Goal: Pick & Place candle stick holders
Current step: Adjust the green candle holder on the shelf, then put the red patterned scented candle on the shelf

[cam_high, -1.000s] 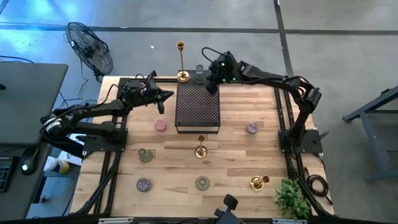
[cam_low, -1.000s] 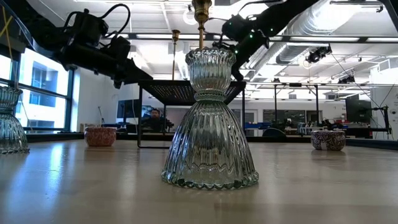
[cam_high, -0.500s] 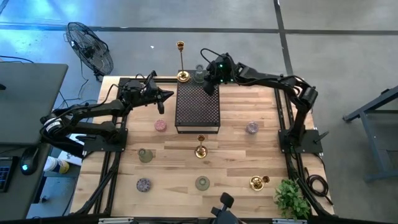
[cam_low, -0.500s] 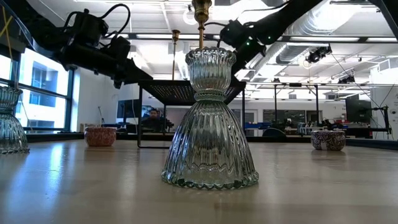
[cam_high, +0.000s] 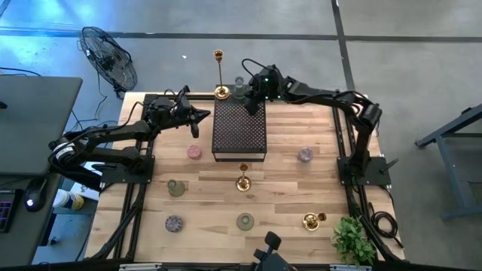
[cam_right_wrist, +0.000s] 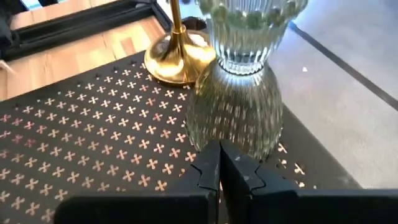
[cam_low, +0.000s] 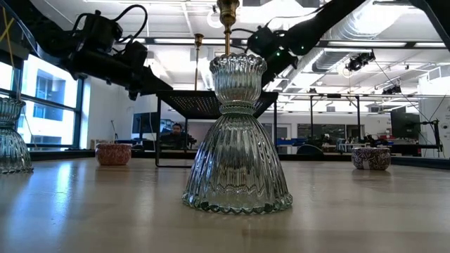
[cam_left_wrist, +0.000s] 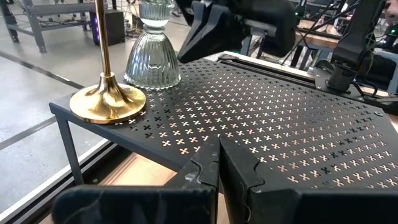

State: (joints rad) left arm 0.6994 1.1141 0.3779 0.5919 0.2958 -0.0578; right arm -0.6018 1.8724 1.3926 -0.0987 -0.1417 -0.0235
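Note:
A tall gold candle stick holder and a clear ribbed glass holder stand by their bases on the far edge of a dark perforated stand. My right gripper is shut and hovers over the stand. Its fingertips are at the flared base of the glass holder. Left of the stand, my left gripper is shut and holds nothing, level with the stand's edge. Other holders stand on the table: a pink cup, a gold stick and a purple cup. My right gripper's shut fingertips point slanting down from the stand's near side at the lower flare of the glass holder. I cannot tell whether they touch it. The holder stands upright on the stand.
Near the front of the table stand green glass holders and a grey-purple cup. A gold holder lies there too. A leafy plant is at the near right corner. A fan stands beyond the far left corner.
My right gripper has crept over the stand toward the glass holder at the far edge and sunk slightly, still shut. The glass holder there has shifted slightly toward the gold one; the other holders and the left arm have kept still.

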